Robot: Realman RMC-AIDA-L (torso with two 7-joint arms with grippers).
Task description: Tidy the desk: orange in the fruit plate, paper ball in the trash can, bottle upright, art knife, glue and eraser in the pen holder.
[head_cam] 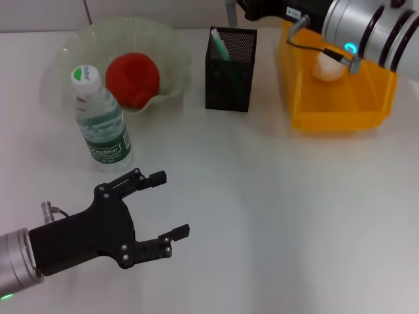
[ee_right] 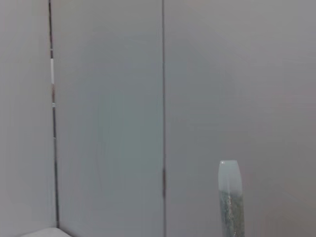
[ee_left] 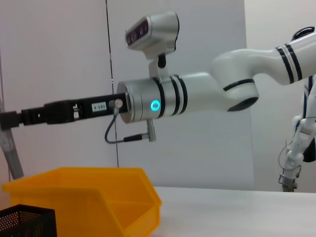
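Note:
The orange (head_cam: 133, 79) lies in the fruit plate (head_cam: 65, 49) at the back left of the desk (head_cam: 275, 196). In front of the plate the bottle (head_cam: 101, 118) stands upright. My left gripper (head_cam: 171, 204) hovers open and empty over the desk, just nearer than the bottle. The art knife (head_cam: 219, 44) pokes out of the pen holder (head_cam: 230, 72); the tip (ee_right: 230, 197) in the right wrist view is that of the stick-like thing in my right gripper. The paper ball (head_cam: 325, 67) rests inside the trash can (head_cam: 337, 108). My right arm (head_cam: 366, 29) reaches over the can, and its gripper (ee_left: 12, 120) extends past it. Glue and eraser are out of view.
The trash can (ee_left: 98, 192) and a corner of the pen holder (ee_left: 24, 222) appear low in the left wrist view. A white wall stands behind the desk. Bare desk spreads across the middle and the front right.

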